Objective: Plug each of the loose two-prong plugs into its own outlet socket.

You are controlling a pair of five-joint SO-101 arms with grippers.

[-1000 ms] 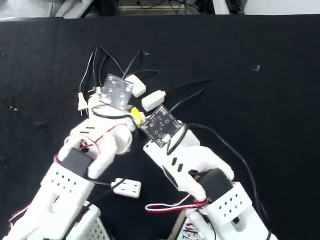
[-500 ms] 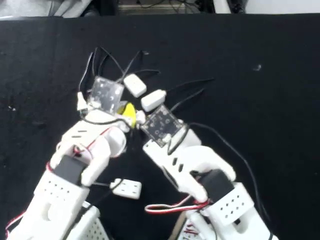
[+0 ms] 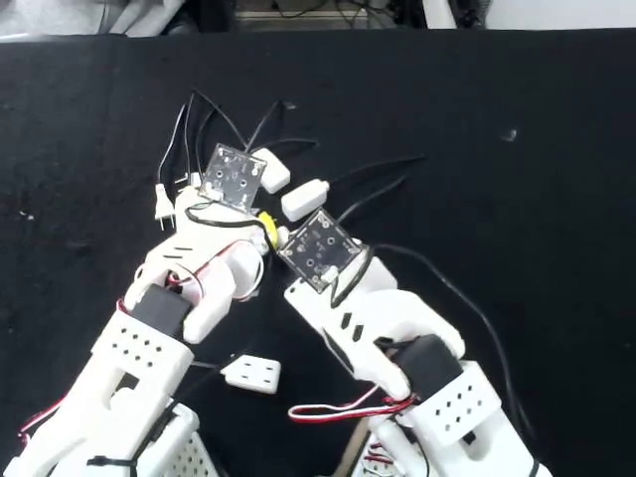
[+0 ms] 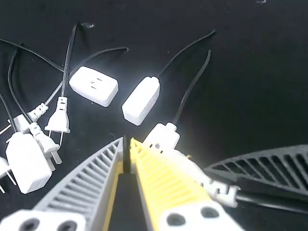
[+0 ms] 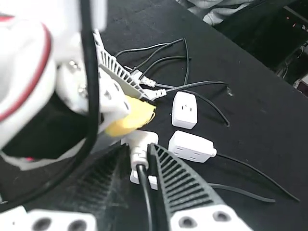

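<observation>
Holding the plug: the right claw [image 5: 139, 147] is clenched on a white two-prong plug [image 5: 136, 138], whose black cord runs back between the fingers
Left claw: the left claw [image 4: 127, 140] has its grey and yellow fingers pressed almost together, with the tip just beside the held plug
Nearest sockets: a socket block [image 4: 94, 85] lies face up with its slots showing, and a second socket block [image 4: 141, 100] lies on its side just beyond the held plug
Other pieces: more loose plugs [image 4: 58, 122] lie clustered beside the face-up block, and a third socket block [image 3: 250, 373] rests on the black bench [image 3: 517, 199] close to the arms
Step in hand (my reading): mating the held plug with the side-lying block
Doing it well: steady that block with the left claw so it cannot slide, turn the prongs square to the slots, then push straight in, keeping the cords from snagging the fingers
Hidden: the held plug's prongs are covered by the claws, so their heading is a guess; which face of the side-lying block carries its slots is hard to tell; whether a cord is pinched in the left claw's narrow slit cannot be made out; from above, the wrists cover the meeting point
</observation>
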